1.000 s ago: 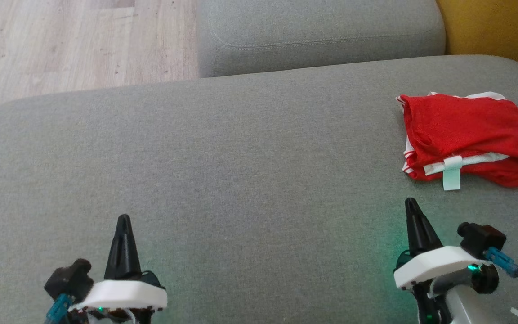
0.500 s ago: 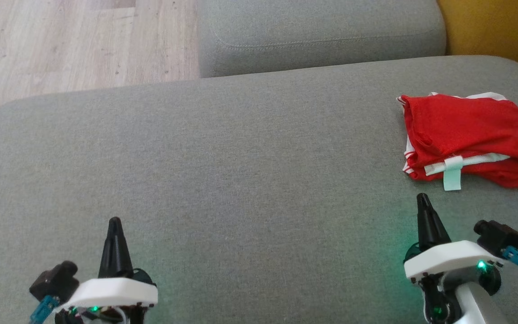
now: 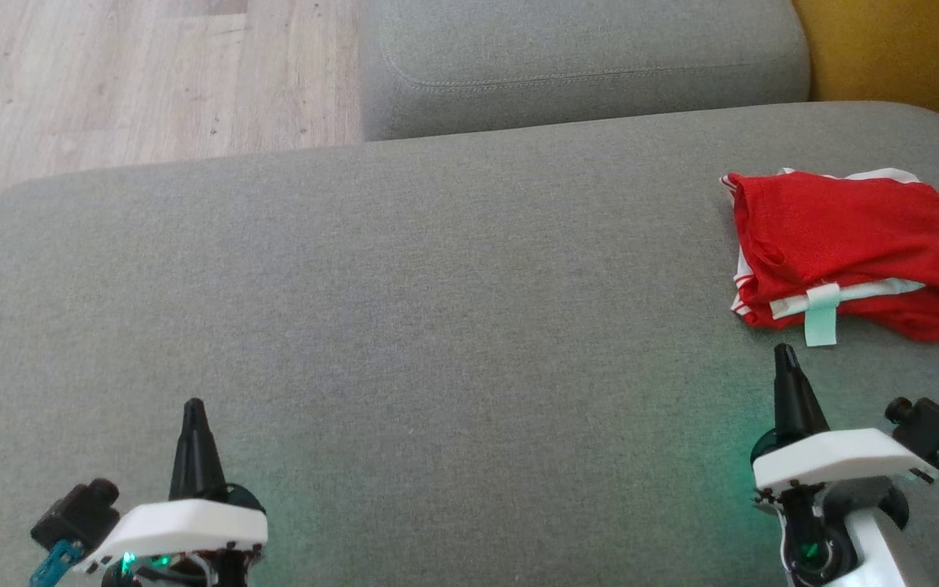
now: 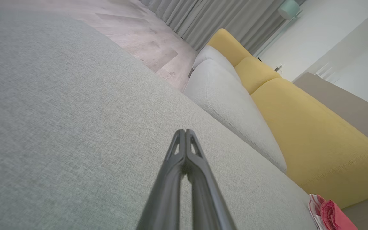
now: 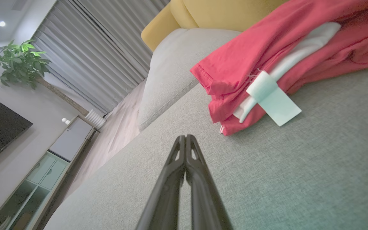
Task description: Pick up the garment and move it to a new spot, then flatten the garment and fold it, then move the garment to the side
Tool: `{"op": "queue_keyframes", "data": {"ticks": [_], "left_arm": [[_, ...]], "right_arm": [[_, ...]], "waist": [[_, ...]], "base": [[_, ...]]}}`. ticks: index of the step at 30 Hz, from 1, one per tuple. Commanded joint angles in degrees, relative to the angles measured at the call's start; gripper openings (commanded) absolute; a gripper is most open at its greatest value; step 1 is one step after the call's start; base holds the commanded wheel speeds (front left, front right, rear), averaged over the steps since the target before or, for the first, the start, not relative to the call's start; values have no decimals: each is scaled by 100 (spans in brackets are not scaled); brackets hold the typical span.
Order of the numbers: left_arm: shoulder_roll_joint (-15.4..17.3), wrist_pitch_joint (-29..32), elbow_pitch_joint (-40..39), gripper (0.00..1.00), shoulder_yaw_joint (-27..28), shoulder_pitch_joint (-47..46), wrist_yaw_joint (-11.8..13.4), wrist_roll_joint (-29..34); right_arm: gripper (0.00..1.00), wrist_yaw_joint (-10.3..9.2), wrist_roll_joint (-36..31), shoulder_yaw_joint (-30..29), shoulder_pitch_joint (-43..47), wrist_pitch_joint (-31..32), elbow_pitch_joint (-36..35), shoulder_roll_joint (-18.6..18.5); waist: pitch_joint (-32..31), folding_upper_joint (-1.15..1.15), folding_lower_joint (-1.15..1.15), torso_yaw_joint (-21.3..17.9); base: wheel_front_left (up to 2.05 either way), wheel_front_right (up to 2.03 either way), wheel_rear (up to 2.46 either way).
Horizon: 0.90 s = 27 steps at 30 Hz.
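Both grippers are moving apart

The left gripper [image 3: 192,403] is sliding to the left and a little lower in the head view, and its small black camera [image 3: 74,515] is getting close to the bottom corner. The right gripper [image 3: 784,349] is sliding to the right and a little higher, so its dark tip is getting nearer to the pale tag [image 3: 819,315] on the folded red garment [image 3: 844,236].

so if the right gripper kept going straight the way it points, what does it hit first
Probably the garment: the right gripper points at its near left corner, beside the white tag. The wrist view puts that corner slightly off line, so it might slide past on the cushion instead.
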Motion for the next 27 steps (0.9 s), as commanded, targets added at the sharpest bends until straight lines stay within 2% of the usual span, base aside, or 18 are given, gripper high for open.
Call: {"op": "queue_keyframes", "data": {"ticks": [1, 27], "left_arm": [[17, 35, -223, 0, 133, -297, -36, -153], [25, 456, -275, 0, 410, -338, -145, -1553]], "right_arm": [[0, -1, 178, -21, -163, 45, -244, 6], [0, -2, 1675, -293, -72, 457, -575, 12]], "waist": [[0, 0, 0, 1], [-7, 0, 0, 22]], "base": [[0, 0, 0], [0, 0, 0]]}}
